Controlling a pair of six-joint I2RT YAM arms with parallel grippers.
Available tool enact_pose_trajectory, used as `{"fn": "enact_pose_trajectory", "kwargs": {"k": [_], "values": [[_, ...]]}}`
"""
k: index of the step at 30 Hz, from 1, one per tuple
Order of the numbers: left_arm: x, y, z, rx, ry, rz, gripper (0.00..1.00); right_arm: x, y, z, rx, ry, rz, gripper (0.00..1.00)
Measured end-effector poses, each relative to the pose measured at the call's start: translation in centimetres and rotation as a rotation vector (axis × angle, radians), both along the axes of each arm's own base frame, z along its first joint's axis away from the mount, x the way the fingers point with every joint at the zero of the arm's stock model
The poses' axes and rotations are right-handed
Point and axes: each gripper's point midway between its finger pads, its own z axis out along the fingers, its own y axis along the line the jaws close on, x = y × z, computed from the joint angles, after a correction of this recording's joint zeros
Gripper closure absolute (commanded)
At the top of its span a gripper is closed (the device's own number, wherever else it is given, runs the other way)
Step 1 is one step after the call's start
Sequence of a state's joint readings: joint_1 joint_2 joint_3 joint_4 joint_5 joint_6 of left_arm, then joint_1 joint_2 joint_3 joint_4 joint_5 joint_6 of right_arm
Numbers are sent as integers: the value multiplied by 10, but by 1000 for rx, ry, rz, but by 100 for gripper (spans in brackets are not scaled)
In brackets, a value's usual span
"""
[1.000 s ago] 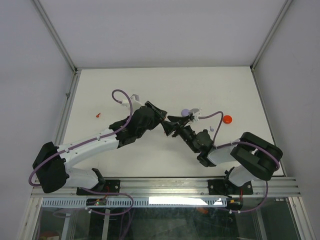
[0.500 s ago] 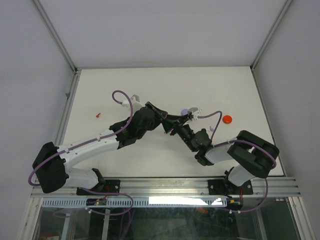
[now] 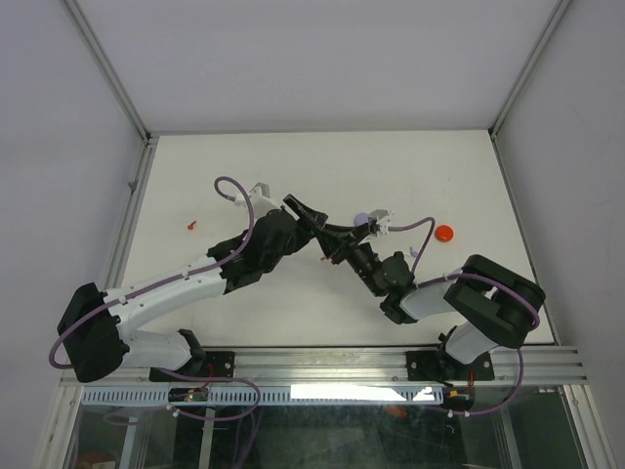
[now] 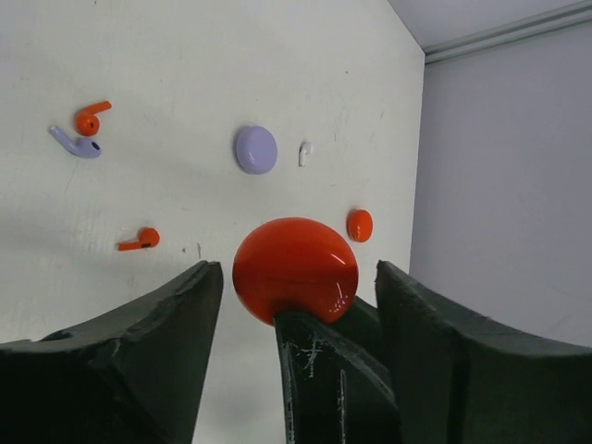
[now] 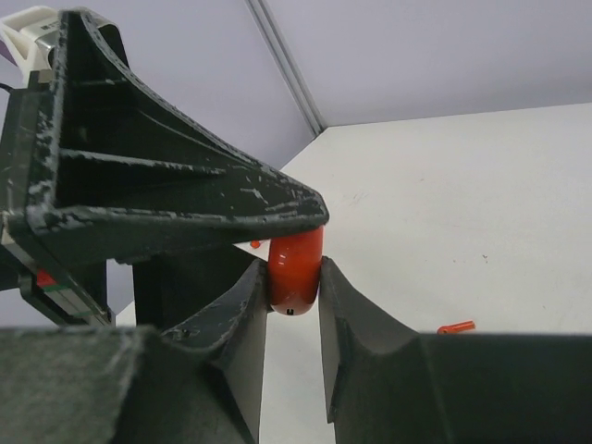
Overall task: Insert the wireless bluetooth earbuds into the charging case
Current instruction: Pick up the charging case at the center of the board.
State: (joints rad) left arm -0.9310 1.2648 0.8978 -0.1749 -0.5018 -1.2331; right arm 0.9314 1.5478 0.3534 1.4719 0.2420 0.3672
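Observation:
My right gripper [image 5: 294, 277] is shut on a glossy red round charging case [image 5: 296, 264], held on edge above the table; it also shows in the left wrist view [image 4: 294, 268]. My left gripper [image 4: 296, 273] is open, with one jaw on each side of the case and gaps to it. In the top view the two grippers meet mid-table, the left gripper [image 3: 311, 220] beside the right gripper [image 3: 334, 251]. Earbuds lie on the table: two red ones [image 4: 90, 118] [image 4: 139, 240], a pale purple one [image 4: 76, 143] and a white one [image 4: 304, 153]. Another red earbud [image 3: 191, 224] lies far left.
A purple puck [image 4: 255, 149] and a small red puck [image 4: 360, 225] lie on the white table beyond the grippers; they also show in the top view as the purple puck [image 3: 362, 217] and the red puck [image 3: 444, 233]. Grey walls bound the table at the back and sides.
My left arm has drawn back a little to the left and its jaws now stand spread around the red case. My right gripper shifted slightly left and closed on the case.

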Motion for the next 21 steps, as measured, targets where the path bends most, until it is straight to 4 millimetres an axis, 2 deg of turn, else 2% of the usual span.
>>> {"fn": "enact_pose_trajectory", "kwargs": {"k": [3, 5, 12, 16, 21], "values": [[-2, 5, 6, 17, -45, -17, 11, -2, 0, 3, 2, -8, 12, 100], [-4, 10, 12, 32, -88, -31, 8, -6, 0, 8, 9, -19, 26, 100], [-10, 30, 48, 51, -286, -110, 7, -19, -4, 31, 40, -75, 111, 100], [-9, 43, 58, 50, -379, -173, 7, -22, -13, 38, 62, -79, 149, 100], [-19, 56, 70, 36, -491, -273, 10, -29, -22, 50, 94, -87, 211, 100]]}}
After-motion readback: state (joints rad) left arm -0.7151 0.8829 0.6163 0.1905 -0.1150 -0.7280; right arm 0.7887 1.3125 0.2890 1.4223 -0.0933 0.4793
